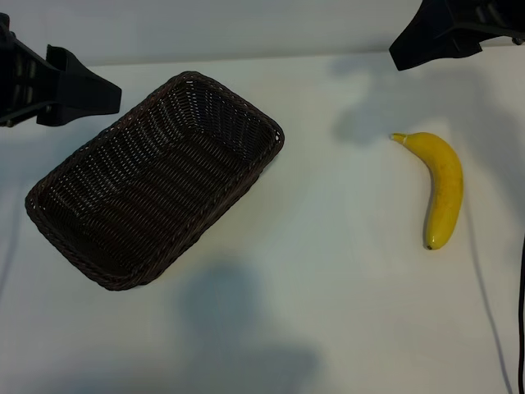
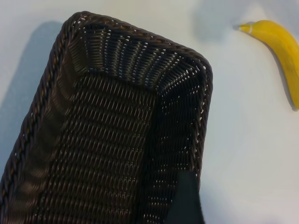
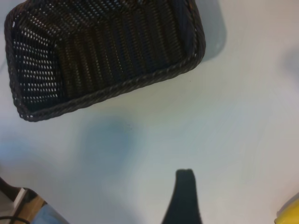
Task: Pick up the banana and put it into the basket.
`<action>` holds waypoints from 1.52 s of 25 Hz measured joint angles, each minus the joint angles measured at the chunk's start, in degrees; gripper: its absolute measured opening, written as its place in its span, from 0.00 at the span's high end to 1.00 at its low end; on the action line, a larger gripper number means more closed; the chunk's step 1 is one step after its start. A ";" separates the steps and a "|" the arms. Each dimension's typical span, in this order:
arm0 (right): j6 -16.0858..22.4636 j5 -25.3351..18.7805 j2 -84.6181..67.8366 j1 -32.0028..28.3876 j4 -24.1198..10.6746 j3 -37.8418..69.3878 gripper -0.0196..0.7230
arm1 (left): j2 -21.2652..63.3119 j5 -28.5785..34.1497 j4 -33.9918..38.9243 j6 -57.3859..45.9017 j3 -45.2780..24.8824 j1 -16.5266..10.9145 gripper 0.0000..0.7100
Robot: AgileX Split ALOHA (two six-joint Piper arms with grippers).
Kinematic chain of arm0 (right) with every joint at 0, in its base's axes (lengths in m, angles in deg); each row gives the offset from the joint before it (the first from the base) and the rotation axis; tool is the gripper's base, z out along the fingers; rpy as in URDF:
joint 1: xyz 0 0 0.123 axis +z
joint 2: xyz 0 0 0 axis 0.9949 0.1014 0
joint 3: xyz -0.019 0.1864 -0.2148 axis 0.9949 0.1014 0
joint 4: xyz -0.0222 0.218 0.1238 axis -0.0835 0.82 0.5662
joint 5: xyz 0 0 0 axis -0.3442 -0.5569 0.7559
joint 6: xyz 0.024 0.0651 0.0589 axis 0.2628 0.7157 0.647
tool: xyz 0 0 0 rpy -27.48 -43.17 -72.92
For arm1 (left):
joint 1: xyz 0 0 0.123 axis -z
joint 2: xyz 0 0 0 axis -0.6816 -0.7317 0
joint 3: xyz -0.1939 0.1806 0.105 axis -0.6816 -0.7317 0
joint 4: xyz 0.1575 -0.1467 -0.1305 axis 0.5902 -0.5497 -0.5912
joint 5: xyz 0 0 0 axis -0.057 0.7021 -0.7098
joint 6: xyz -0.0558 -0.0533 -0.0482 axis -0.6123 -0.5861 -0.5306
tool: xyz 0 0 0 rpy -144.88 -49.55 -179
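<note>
Exterior view only: whole banana (image 1: pixel 441 187) (untouched)

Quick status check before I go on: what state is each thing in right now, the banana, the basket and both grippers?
Curved bright yellow banana: lying flat on the white table, untouched, well apart from the basket.
Rectangular dark brown woven wicker basket: upright, set at an angle, nothing inside.
Left gripper: open, holding nothing, beside the basket's far end.
Right gripper: open, holding nothing, beyond the banana's stem end.
</note>
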 joint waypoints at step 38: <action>0.00 0.00 0.00 0.00 0.00 0.00 0.16 | 0.00 2.29 9.96 -18.00 0.00 0.00 0.14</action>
